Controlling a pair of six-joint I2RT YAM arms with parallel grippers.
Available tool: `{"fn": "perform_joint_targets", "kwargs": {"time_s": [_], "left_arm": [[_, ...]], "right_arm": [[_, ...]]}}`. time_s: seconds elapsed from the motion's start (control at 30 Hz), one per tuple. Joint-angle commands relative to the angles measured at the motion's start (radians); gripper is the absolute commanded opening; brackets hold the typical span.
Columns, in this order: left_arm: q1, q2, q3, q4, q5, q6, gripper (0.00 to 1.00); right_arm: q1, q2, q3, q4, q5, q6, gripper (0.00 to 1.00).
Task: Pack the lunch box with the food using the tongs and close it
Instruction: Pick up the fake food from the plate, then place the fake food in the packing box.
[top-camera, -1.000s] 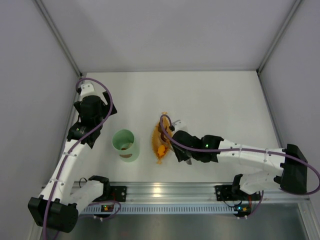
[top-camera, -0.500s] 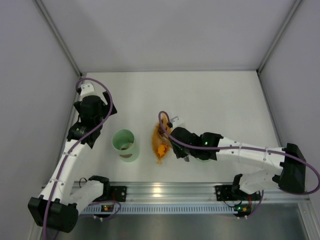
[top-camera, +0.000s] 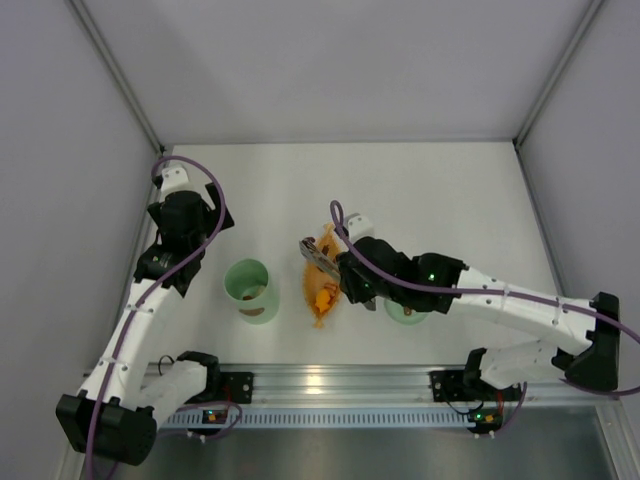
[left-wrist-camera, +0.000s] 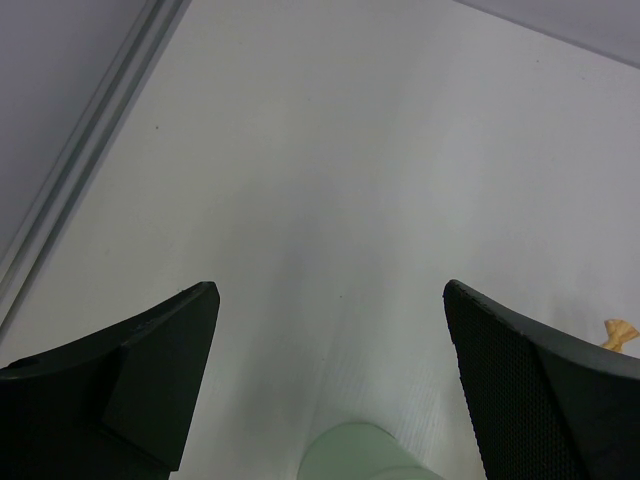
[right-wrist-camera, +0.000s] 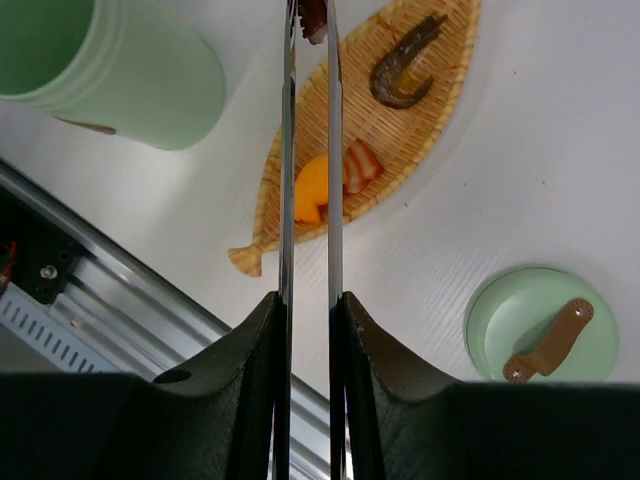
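The right gripper (right-wrist-camera: 307, 300) reaches in from the right over the counter (top-camera: 400, 190). Its jaws are pressed in on the tongs (right-wrist-camera: 287, 150), squeezing the two silver arms until they run nearly parallel. At the tong tips a dark red-brown morsel (right-wrist-camera: 313, 18) is pinched. It sits about over the left rim of the orange leaf-shaped dish (right-wrist-camera: 440, 110), on the side facing the lunch box (top-camera: 250, 290). Whether the morsel hangs clear of the weave or still touches it is hard to tell from either view.

Three pieces of food lie in the dish:
- an orange chunk (right-wrist-camera: 310, 190)
- a striped brown piece (right-wrist-camera: 362, 165) touching the orange chunk
- a dark curved piece (right-wrist-camera: 405, 70) lying apart, towards the far end

The lunch box stands upright and uncovered just left of the dish, not touching it. Something brown shows inside it in the overhead view. Its lid (right-wrist-camera: 500, 330) lies flat on the counter to the right of the dish, brown handle up. In the overhead view the right arm partly hides it.

The left gripper (left-wrist-camera: 328, 290) hangs over bare counter on the far side of the lunch box, jaws spread wide and holding nothing. The box's rim shows at the bottom edge of the left wrist view.
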Motion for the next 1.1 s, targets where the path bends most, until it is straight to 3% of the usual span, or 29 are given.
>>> {"fn": "perform_joint_targets", "kwargs": {"time_s": [0.0,0.67,1.07], "left_arm": [[0.005,-0.004,0.035,0.014,0.004,-0.007,0.99],[0.005,-0.001,0.036,0.014,0.004,-0.006,0.99],[0.005,-0.004,0.036,0.012,0.002,-0.006,0.99]], "right_arm": [[0.004,-0.048,0.101,-0.004,-0.036,-0.020,0.15],[0.200,0.093,0.318,0.012,-0.056,-0.030,0.16],[0.225,0.119,0.315,0.023,-0.051,-0.026,0.28]]}}
